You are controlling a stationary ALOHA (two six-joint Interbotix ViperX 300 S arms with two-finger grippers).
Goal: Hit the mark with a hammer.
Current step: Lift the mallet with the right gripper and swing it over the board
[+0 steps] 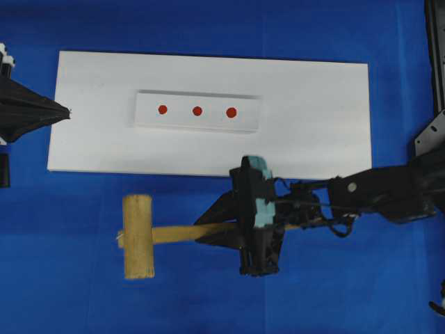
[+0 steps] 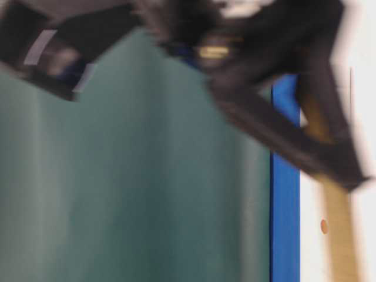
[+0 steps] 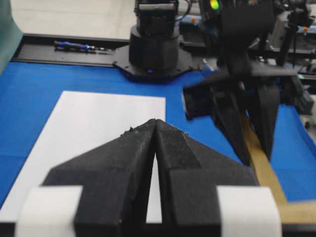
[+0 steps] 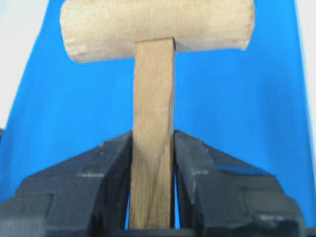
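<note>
A flat white rectangular board [image 1: 208, 118] lies on a blue table covering [image 1: 69, 278], filling the upper middle of the overhead view. Blue cloth shows on all 4 sides of the board, with the widest open band below it, toward 6 o'clock. On the board sits a smaller raised white strip [image 1: 198, 111] carrying 3 red dots [image 1: 197, 110] in a row; bare white surface surrounds the strip on every side.

The light-wood hammer [image 1: 160, 235] is held in the air below the board's lower edge, over the blue cloth, at about 7 o'clock from the strip. Its thick cylindrical head [image 1: 138, 236] sits apart from the board's edge, its long axis running from 12 to 6 o'clock. Its flat, straight handle [image 1: 191, 232] runs toward 3 o'clock. The head's surface looks pale and slightly rough; the handle is a darker tan with visible grain.

The right gripper [image 4: 153, 163], black, has its 2 jaws pressed against both flat sides of the handle, partway along it, as the right wrist view shows.

The left gripper [image 3: 155, 126], black and wedge-shaped, hovers high above the board's 9 o'clock edge, jaws closed together on nothing.
</note>
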